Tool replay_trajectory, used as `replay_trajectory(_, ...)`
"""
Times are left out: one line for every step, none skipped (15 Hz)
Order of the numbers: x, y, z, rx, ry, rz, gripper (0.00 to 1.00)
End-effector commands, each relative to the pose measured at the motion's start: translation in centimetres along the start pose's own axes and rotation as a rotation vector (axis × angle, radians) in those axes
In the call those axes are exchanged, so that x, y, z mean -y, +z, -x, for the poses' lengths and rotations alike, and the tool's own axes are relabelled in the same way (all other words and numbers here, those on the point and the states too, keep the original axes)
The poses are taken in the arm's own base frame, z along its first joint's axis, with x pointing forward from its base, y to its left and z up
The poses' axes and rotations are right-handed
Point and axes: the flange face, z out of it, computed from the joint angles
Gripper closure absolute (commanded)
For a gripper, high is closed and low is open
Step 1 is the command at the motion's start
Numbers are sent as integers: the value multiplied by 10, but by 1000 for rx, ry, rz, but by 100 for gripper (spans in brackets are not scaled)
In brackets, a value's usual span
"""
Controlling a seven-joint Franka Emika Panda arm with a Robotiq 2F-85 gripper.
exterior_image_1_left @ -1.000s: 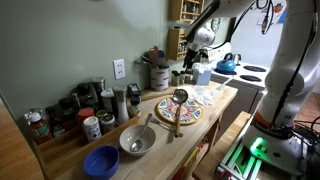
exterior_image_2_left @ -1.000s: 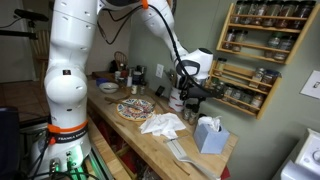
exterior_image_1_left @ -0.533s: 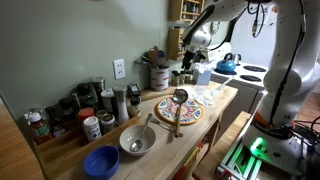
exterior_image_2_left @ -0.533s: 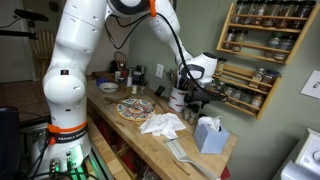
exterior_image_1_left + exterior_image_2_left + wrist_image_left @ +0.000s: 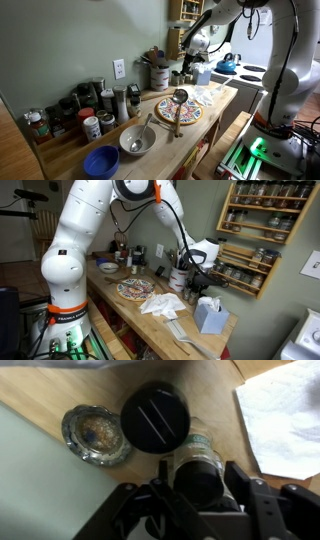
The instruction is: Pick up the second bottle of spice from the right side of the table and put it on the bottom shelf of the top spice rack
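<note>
Grasping was your step: the gripper straddled the spice bottle, squeezing or not I could not tell. Next you needed a firm pinch, then a lift.

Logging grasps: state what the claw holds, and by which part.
The claw straddles a spice bottle near its cap. Whether it is clamped on the bottle cannot be told.

Blue bowl on the light-wood table; the plate is busy multicolour, perhaps floral; black lid, white cloth.
</note>
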Motion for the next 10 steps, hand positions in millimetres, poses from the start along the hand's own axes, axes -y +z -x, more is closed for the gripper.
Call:
replay_trajectory(-5,3,0,1,-18,-30,70)
replay_trajectory(-6,1,-1,-2,-19,-30,77)
replay_trajectory(-6,-2,-1,-5,-23,-33,79)
replay_trajectory(-6,-5,0,0,-26,-41,79)
replay_trajectory(-6,-9,2,2,-34,-45,79)
replay_trajectory(-5,-15,5,12,-37,-62,79)
replay_trajectory(-6,-21,8,24,-41,-73,79)
replay_trajectory(-6,-31,12,27,-39,-84,79)
replay_trajectory(-7,-43,17,19,-32,-90,79)
replay_trajectory(-8,-54,22,12,-23,-99,79)
